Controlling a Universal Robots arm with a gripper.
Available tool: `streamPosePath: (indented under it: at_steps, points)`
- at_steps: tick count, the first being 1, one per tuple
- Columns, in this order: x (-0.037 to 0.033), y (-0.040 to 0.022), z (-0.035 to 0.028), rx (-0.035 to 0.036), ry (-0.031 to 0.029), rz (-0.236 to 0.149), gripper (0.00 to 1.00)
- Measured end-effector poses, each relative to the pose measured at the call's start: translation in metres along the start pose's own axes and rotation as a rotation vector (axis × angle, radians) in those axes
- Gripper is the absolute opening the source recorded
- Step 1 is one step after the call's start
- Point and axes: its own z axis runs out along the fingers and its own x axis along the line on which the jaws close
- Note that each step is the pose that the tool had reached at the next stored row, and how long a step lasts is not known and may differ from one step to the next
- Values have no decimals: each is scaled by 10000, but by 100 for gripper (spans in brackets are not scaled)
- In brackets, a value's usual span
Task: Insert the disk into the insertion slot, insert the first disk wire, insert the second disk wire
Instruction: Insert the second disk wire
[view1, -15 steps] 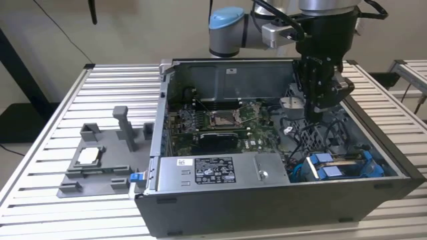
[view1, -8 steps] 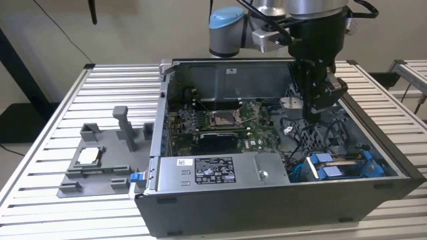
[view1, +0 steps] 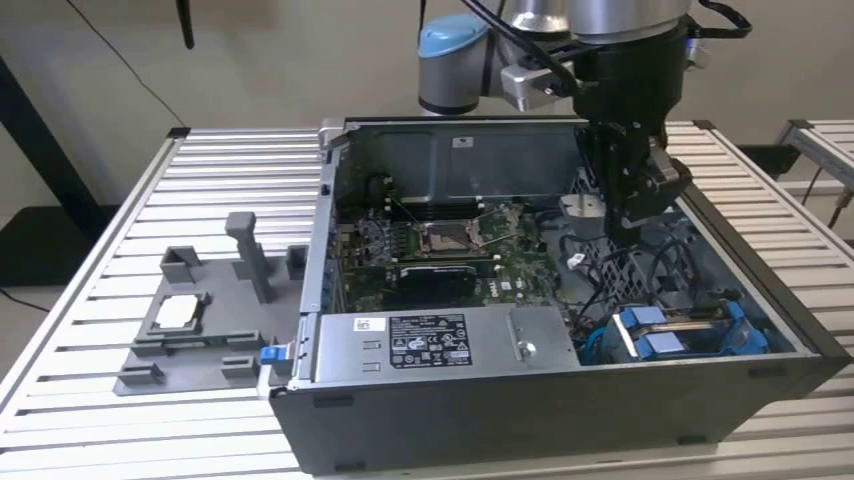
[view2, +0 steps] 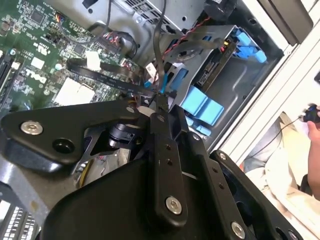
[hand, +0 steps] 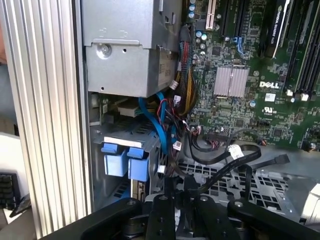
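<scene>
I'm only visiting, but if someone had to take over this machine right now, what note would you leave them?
Gripper: fingers look shut on a black wire, low inside the computer case, near the insertion slot.
Disk: a dark drive seems to sit in the slot, between its blue tabs.
Done: disk in, by the look of it.
Left: the held wire is not plugged in yet. I cannot tell whether it is the first or the second.
</scene>
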Motion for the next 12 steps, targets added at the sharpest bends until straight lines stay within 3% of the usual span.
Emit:
streamPosePath:
  at_steps: [5, 8, 12]
  points:
    - [-13, 36, 16, 116, 27, 20, 23]
    - [-15, 43, 19, 148, 30, 24, 23]
    - [-3, 34, -38, 154, -28, 42, 23]
